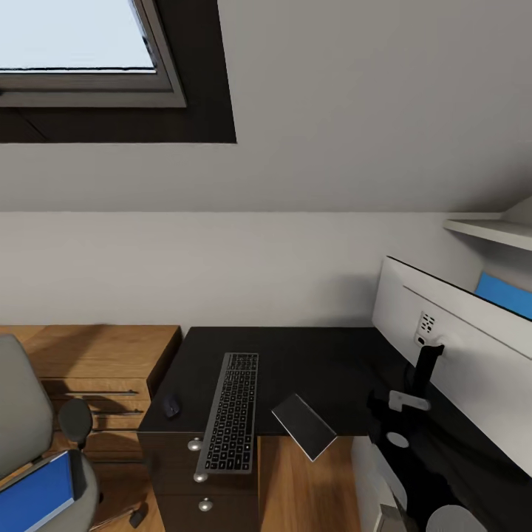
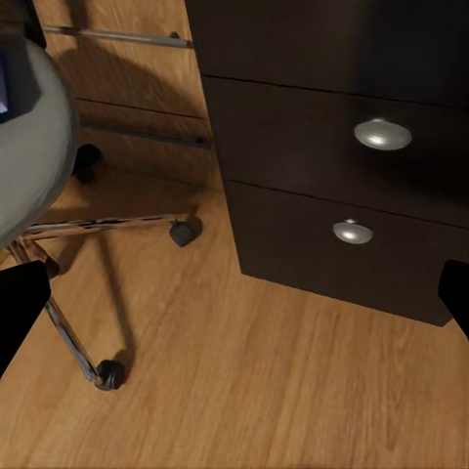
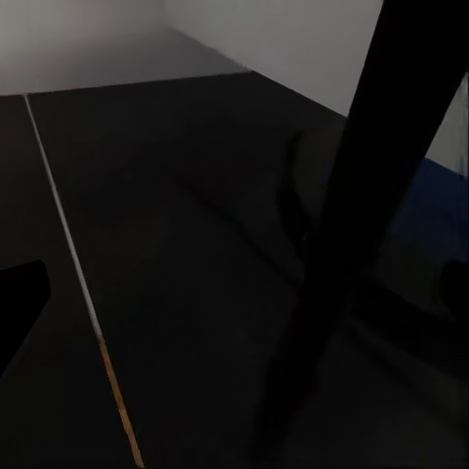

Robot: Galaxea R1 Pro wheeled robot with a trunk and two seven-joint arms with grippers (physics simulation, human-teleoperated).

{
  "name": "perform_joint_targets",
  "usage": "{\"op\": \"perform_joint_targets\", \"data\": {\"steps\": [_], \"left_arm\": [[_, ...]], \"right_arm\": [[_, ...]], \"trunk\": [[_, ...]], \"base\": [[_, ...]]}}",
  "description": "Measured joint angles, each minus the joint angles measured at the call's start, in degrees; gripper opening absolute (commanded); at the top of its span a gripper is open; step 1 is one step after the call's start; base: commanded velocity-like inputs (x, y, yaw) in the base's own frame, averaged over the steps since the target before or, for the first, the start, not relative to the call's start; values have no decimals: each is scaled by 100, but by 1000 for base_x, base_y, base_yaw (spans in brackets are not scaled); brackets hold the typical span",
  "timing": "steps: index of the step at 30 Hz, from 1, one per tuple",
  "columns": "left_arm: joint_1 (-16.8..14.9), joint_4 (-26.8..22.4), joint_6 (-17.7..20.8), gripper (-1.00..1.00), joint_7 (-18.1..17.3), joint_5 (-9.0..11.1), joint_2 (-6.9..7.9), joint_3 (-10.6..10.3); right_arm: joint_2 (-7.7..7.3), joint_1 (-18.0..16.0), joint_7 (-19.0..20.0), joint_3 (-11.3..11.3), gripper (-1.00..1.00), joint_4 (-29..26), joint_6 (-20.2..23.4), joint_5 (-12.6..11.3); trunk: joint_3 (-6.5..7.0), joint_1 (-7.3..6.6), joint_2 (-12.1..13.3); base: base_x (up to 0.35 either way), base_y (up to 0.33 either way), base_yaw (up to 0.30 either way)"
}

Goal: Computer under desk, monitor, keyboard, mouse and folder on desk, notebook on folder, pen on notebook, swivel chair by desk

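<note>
Left gripper (image 2: 234,298): fingers wide apart, holding nothing, above the floor (image 2: 254,391) near the drawers.
Right gripper (image 3: 234,293): jaw state cannot be told; over the dark desk top.
Chair (image 1: 22,428): near left, folder (image 1: 37,496) on its seat.
Desk (image 1: 310,362): centre, 3 knobbed drawers at its near left.
Keyboard (image 1: 231,411): overhangs the near edge.
Mouse (image 1: 171,406): just left of keyboard.
Notebook (image 1: 304,425): right of keyboard, overhanging.
Monitor (image 1: 465,355): right, white back showing.
</note>
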Motion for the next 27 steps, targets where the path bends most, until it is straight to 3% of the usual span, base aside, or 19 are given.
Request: {"op": "perform_joint_targets", "data": {"steps": [4, 8, 20, 23, 27], "left_arm": [[0, -1, 0, 100, -3, 0, 0, -1], [0, -1, 0, 100, -6, 0, 0, -1], [0, 0, 0, 100, -7, 6, 0, 0], [0, 10, 0, 100, -15, 8, 0, 0], [0, 21, 0, 100, -21, 13, 0, 0]], "right_arm": [[-33, -33, -2, -83, 100, 67, -37, -11], [-133, -54, -9, -390, 100, 98, -48, -23], [-493, -67, 192, -543, 100, 175, -320, -52], [-542, -246, 389, -574, 100, 432, -400, -52], [-625, -757, 567, -589, 100, 1260, -634, -64]], "trunk": [[0, 0, 0], [0, 0, 0], [0, 0, 0], [0, 0, 0], [0, 0, 0]], "base": [[0, 0, 0], [0, 0, 0], [0, 0, 0], [0, 0, 0], [0, 0, 0]]}}
